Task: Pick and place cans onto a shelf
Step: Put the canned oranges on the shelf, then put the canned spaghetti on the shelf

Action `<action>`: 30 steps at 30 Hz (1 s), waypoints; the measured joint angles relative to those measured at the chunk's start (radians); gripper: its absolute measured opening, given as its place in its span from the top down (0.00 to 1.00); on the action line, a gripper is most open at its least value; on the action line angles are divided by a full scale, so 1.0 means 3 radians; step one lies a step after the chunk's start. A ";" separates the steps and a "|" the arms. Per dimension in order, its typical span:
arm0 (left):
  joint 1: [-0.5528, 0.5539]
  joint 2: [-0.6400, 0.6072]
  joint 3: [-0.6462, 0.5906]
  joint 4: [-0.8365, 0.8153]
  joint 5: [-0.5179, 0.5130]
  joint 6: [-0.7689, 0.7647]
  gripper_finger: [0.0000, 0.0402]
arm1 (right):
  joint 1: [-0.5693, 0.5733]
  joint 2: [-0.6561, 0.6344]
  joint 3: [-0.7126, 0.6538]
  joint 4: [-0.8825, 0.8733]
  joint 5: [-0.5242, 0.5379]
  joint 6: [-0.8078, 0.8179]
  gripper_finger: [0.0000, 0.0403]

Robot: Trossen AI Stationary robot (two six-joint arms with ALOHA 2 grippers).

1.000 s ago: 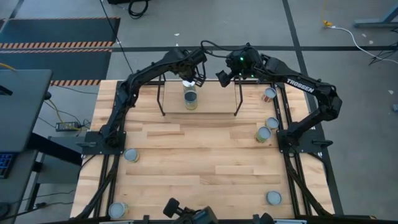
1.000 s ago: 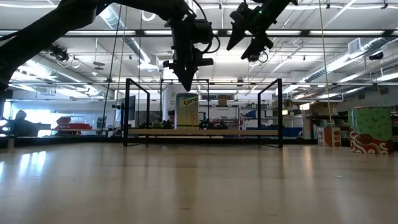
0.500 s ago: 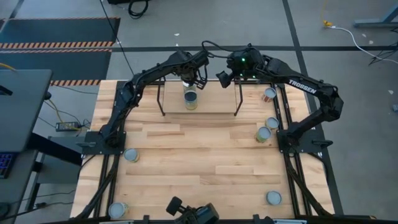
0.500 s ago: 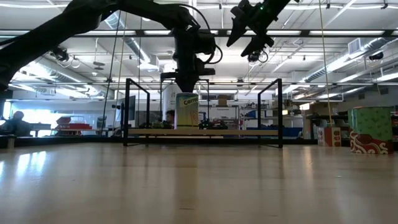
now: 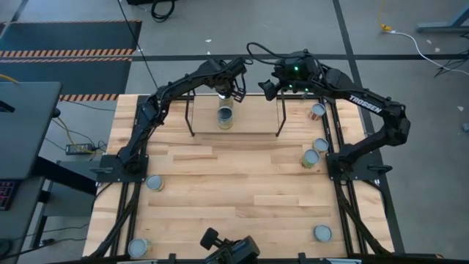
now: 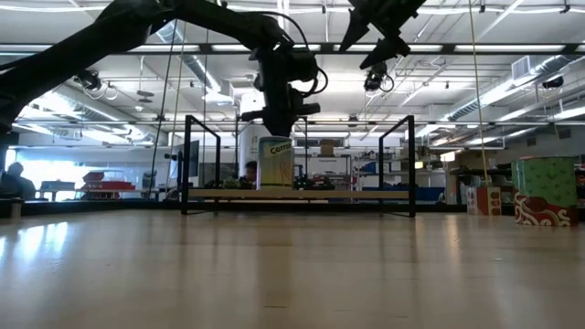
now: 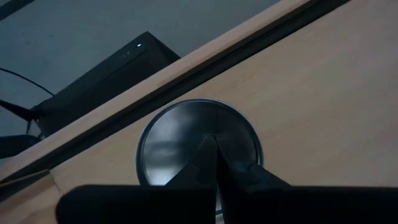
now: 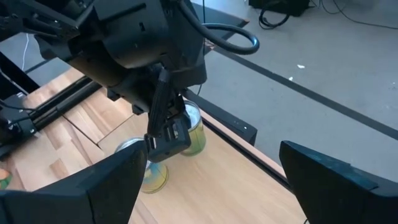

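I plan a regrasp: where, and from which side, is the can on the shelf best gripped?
Probably across the round side wall of the can, coming straight down: it stands upright on the shelf, lid up, another can right beside it. The left gripper, shut, hangs right above it.

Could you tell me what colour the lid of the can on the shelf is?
Silver-grey metal; the can lid shows best in the left wrist view.
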 joint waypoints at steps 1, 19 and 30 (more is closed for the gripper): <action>0.0000 0.0000 0.0000 0.0003 0.0006 0.0005 0.99 | 0.0000 0.0000 0.0000 0.0002 0.0001 -0.0001 0.07; 0.0049 -0.0439 -0.0010 0.0385 -0.0012 0.0257 0.99 | 0.0132 -0.0081 0.0000 0.0000 0.0055 -0.0297 0.07; -0.0013 -0.1098 -0.0001 0.0854 0.0016 0.0289 0.79 | 0.0674 -0.0505 0.0000 -0.0351 0.0116 -0.0890 0.07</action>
